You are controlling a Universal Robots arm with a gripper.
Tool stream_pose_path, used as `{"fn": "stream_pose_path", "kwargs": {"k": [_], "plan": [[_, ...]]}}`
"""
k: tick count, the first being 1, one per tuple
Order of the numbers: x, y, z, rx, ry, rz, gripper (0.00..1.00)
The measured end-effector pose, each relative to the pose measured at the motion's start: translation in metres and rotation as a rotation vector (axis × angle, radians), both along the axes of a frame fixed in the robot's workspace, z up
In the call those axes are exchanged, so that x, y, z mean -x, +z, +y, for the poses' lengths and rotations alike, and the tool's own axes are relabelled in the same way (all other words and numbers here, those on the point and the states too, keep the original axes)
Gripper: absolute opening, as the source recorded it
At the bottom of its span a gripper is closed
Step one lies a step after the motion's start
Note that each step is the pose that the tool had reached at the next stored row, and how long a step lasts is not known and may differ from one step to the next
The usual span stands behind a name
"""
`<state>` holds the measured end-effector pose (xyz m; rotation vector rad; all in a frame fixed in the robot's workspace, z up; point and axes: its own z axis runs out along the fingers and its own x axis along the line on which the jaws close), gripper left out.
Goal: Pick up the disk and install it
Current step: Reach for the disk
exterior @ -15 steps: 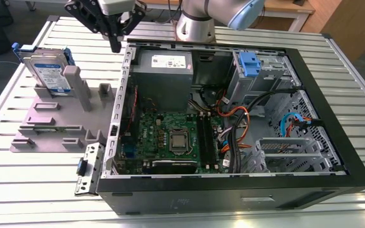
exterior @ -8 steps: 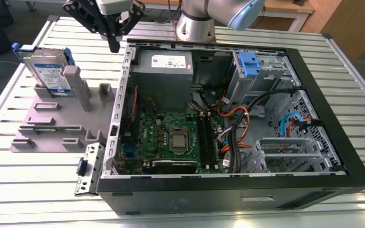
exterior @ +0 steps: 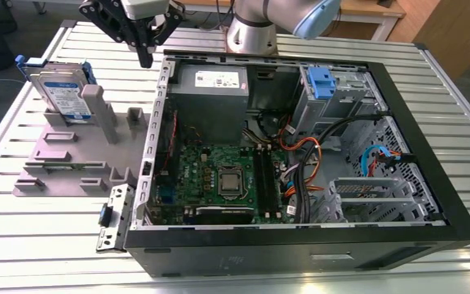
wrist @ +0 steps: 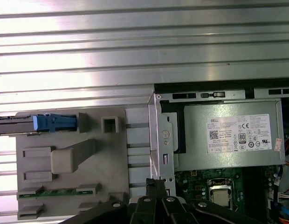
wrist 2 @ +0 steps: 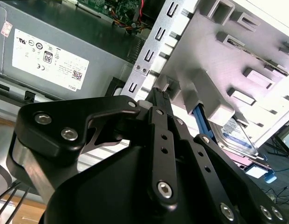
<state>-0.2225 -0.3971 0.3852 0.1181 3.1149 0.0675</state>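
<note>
— The end effector?
— Fingers together, empty, above the computer case wall.
— The disk?
— On edge in a grey holder near the tabletop's far corner, exterior view's left; long axis upright, label towards the near edge

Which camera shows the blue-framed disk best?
The exterior view: the disk stands upright in a grey rack, label showing. The first wrist view catches its top edge; the second wrist view, part of its label.

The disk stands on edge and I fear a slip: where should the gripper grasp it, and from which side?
Probably its top edge, from straight above, pinching the two flat faces: the disk stands upright in the grey holder, with its upper part free.
</note>
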Motion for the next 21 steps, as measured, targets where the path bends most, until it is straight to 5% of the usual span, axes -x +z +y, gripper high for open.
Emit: {"fn": "stream_pose_path", "kwargs": {"k": [21], "plan": [[0.0047,0.0,0.0,0.0,0.0,0.0,0.11]]}}
